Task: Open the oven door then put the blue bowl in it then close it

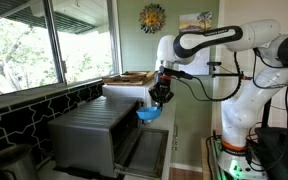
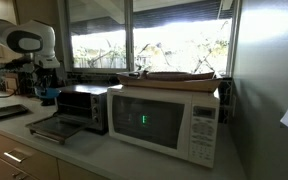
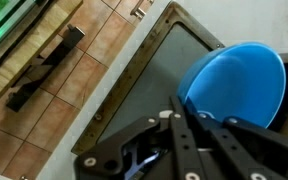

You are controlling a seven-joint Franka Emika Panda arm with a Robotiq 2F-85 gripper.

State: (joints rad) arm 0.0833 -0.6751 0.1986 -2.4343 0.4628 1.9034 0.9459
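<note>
Holding: the gripper (image 1: 161, 97) is clamped on the rim of the bowl (image 1: 149, 115), which hangs tilted in the air above the door (image 1: 144, 150).
Door: it is dropped open and lies flat in front of the oven (image 1: 89, 130).
Wrist view alone: the dark fingers (image 3: 199, 130) meet at the edge of the bowl (image 3: 234, 85). Under it is the dark glass of the door (image 3: 174, 65) in its metal frame. Past the frame's edge are brown tiles (image 3: 94, 50) and a dark bar (image 3: 44, 65) lying on them.
Exterior view alone: a white microwave (image 2: 164, 120) stands just beside the oven (image 2: 84, 103), with the flat door (image 2: 52, 128) reaching out over the counter.
Room: there is open air over the door and before the oven's mouth. A window (image 1: 44, 40) runs behind the oven, and the microwave closes off one side.
Writing: the microwave's display (image 2: 144, 121) is too small to tell whether it reads anything; there is a green glow in the door glass.
</note>
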